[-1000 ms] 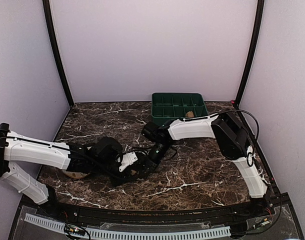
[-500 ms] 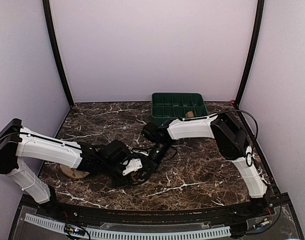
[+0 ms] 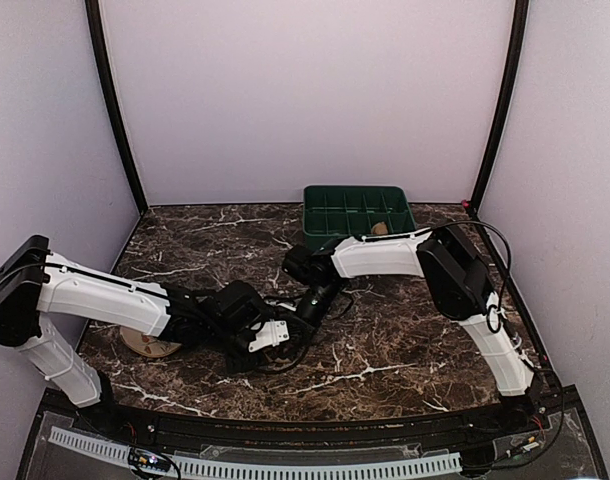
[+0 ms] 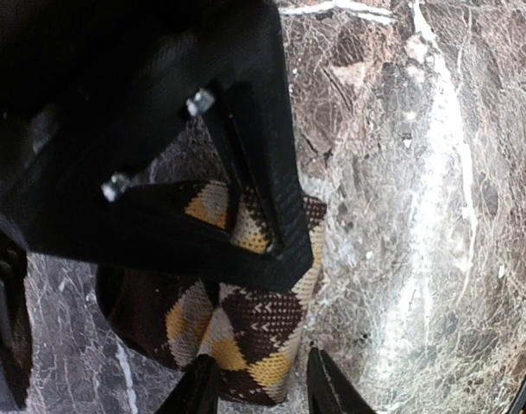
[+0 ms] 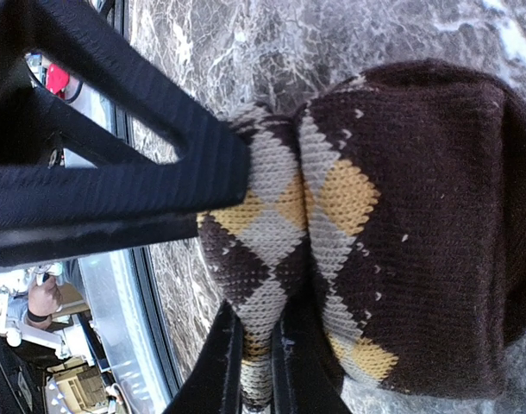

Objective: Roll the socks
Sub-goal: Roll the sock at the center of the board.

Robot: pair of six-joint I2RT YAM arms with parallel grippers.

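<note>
**Inspector:** Nearest item first. What does the left gripper (image 4: 261, 390) show?

**Assistant:** Its jaws stand part-way apart, astride the near end of the soft knitted brown, cream and yellow diamond-check sock (image 4: 246, 332). Whether they press the cloth cannot be told.

**Inspector:** The sock's position and handling?

**Assistant:** It lies bunched on the dark marble table (image 3: 405, 340), between the two arms. It is judged light, limp and stretchy. It would likely sag and unroll unless pinched through the thick folded part rather than a loose edge.

**Inspector:** The right gripper (image 5: 259, 366)?

**Assistant:** Nearly closed, nipping a fold of that sock.

**Inspector:** Obscured matters?

**Assistant:** From above, the arms largely hide the sock. A round cream dish (image 3: 145, 346) is half covered by the left arm. In the far green compartment tray (image 3: 353, 190) sits a small tan object (image 3: 380, 228), too small to identify.
</note>
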